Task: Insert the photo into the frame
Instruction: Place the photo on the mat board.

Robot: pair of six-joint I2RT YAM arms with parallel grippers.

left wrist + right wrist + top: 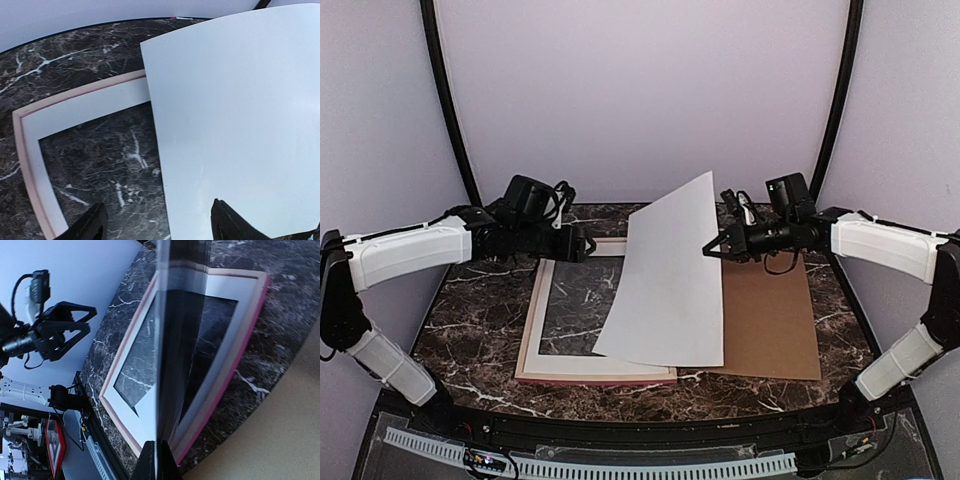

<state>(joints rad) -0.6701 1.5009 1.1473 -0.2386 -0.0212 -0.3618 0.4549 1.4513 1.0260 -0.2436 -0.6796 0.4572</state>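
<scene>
The frame (532, 335) lies flat on the marble table, pale reverse side up, with its pink edge showing at the front. The photo (665, 280) stands tilted over the frame's right half with its white reverse towards the camera. Its lower edge rests on the frame and the board. My right gripper (712, 247) is shut on the photo's right edge. In the right wrist view the photo (172, 340) is edge-on between my fingertips (150, 462). My left gripper (585, 243) is open and empty over the frame's far left. In its wrist view the photo (235, 115) and the frame (80, 102) show beyond the fingers (95, 225).
A brown cardboard backing board (770, 320) lies flat to the right of the frame, partly under the photo. It also shows in the right wrist view (285, 440). The dark marble table (470, 320) ends at a curved black rim in front.
</scene>
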